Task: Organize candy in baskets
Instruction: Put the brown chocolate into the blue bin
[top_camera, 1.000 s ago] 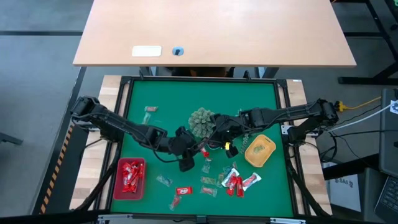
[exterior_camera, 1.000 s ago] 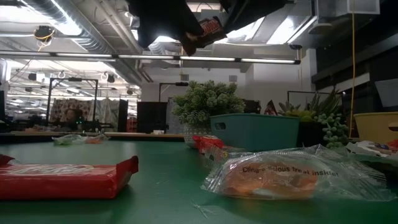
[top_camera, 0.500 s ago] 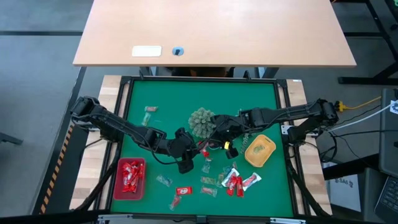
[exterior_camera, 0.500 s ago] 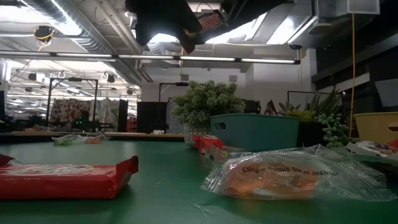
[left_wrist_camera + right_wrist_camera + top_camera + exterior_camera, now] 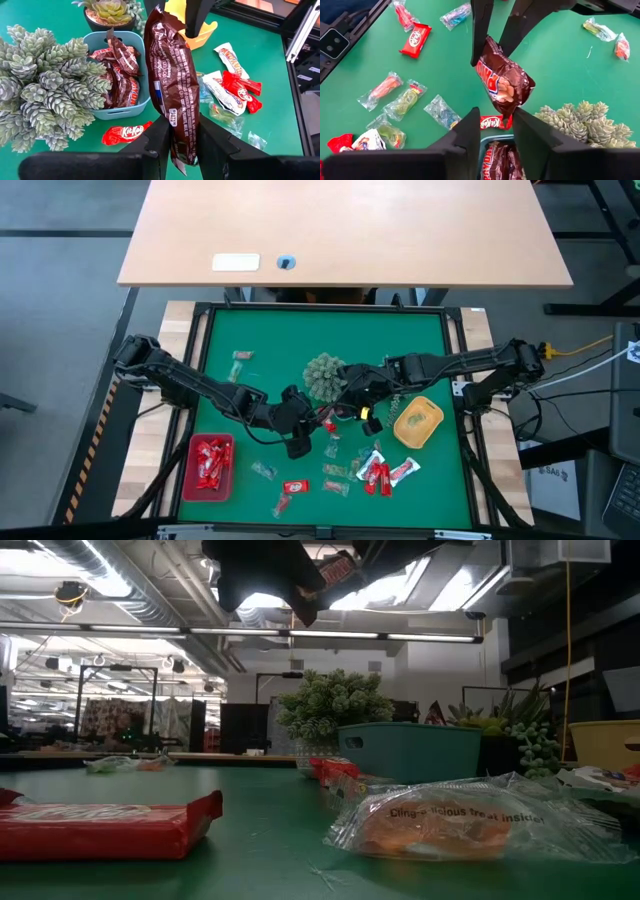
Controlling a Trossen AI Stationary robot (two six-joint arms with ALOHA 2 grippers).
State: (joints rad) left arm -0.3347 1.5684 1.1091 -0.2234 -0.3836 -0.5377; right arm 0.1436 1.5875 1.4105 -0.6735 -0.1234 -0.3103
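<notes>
Green felt table [image 5: 410,330] is carrying the whole scatter, with both arms reaching in toward its middle. Left gripper [image 5: 180,131] is hanging above the centre, its two fingers clamped on the lower end of a long dark brown candy bar [image 5: 171,75] that is standing upright between them. Right gripper [image 5: 493,122] is meeting it from the other side, fingers spread apart on either side of the same bar's free end; whether the pads are touching the wrapper I cannot tell. Below them the pale blue basket [image 5: 94,41] is sitting just beside the big spiky plant ornament [image 5: 42,82], already packed with brown bars. Over by the right arm the yellow-orange basket [image 5: 418,423] is resting, and the red basket [image 5: 209,463] is lying near the front left, full of red wrappers. Loose red candies [image 5: 385,472] are clustering toward the front, and one red KitKat [image 5: 124,132] is lying right beside the blue basket.
</notes>
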